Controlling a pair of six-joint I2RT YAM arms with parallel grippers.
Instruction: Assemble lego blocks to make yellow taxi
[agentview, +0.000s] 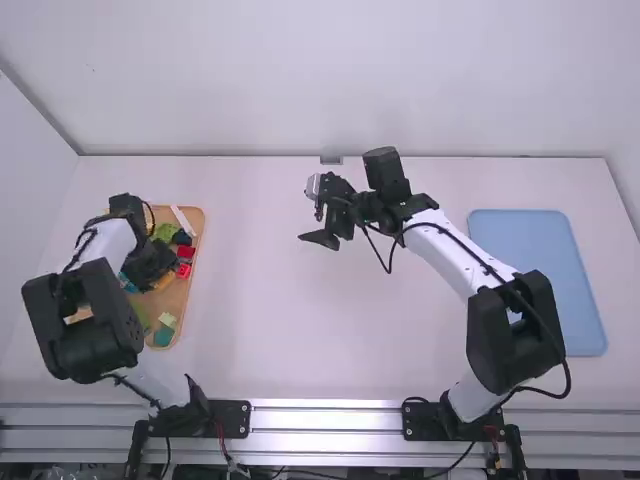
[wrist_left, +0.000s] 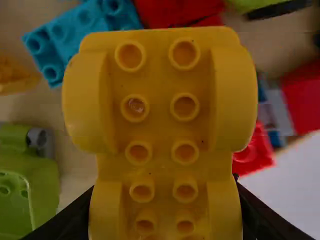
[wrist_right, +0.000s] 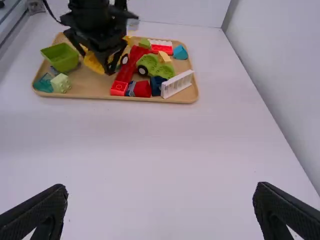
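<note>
On the left of the table, a wooden tray (wrist_right: 100, 90) of loose blocks is seen, and over it a yellow block (wrist_left: 160, 125) is clamped between the fingers of the left gripper (agentview: 152, 268). At the tray's right side, a red brick (agentview: 184, 271) is seen, with a white fence piece (agentview: 183, 221) farther away. Near the middle, the right gripper (agentview: 316, 212) is held with fingers apart. A blue mat (agentview: 540, 280) is laid at the right.

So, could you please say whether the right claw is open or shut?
Open: the right claw has its fingers wide apart.
</note>
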